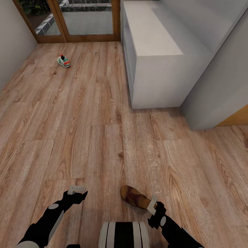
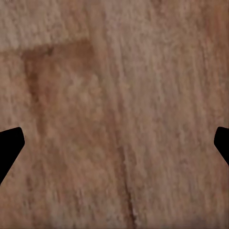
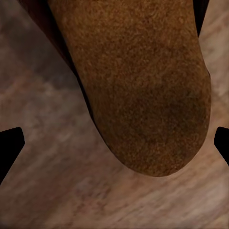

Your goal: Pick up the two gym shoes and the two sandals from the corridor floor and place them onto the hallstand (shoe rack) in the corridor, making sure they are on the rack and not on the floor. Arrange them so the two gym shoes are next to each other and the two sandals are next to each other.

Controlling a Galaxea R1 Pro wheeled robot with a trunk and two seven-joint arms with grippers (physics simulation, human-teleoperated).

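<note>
Right gripper [image 1: 152,204] spread over sandal [image 1: 135,197] at 6 o'clock; left gripper [image 1: 76,189] spread above floor [image 1: 103,131]; gym shoe [image 1: 63,61] at 11 o'clock.

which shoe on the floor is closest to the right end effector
The brown sandal, right beside the right end effector; the white-green gym shoe lies far off by the glass door.

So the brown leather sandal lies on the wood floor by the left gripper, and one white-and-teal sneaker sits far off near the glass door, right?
Not quite: the brown leather sandal lies by the right gripper, not the left, as the head view shows. The white-and-teal sneaker does sit near the glass door.
</note>
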